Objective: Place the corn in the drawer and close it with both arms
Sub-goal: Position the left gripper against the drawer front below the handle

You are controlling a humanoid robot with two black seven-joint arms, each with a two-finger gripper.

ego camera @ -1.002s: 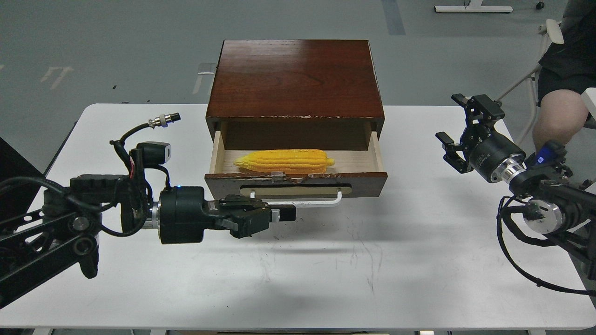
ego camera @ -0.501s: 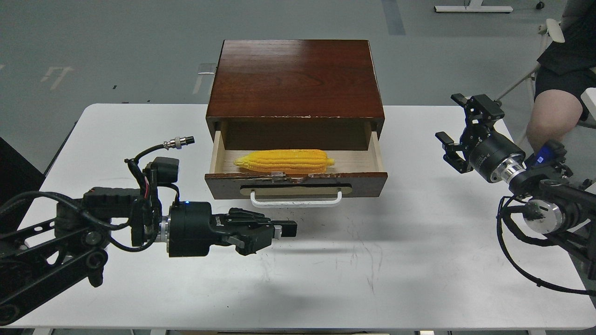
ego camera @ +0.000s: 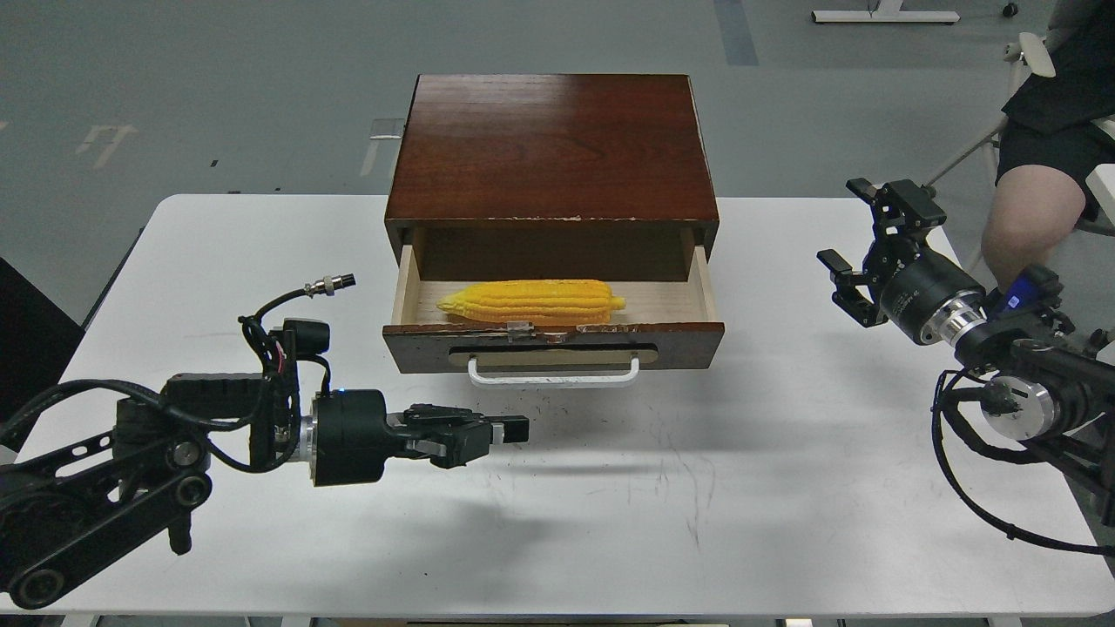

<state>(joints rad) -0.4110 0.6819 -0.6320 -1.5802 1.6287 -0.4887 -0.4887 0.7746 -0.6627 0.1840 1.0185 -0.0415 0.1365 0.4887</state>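
Note:
The yellow corn [ego camera: 531, 300] lies lengthwise inside the open drawer [ego camera: 553, 341] of the dark red-brown cabinet [ego camera: 552, 148]. The drawer is pulled out, with its white bar handle [ego camera: 554, 376] facing me. My left gripper [ego camera: 514, 429] is shut and empty, well above the table in front of the drawer's left half, pointing right, a little below the handle. My right gripper [ego camera: 858, 235] is open and empty, held above the table well to the right of the cabinet.
The white table [ego camera: 662, 488] carries only the cabinet. A seated person's leg [ego camera: 1019, 231] and a chair are beyond the table's right far corner. Grey floor lies behind the cabinet.
My left gripper has drawn back from the drawer handle, down and toward me, and the arm has sunk lower. The right arm has hardly moved. The drawer and corn are as before.

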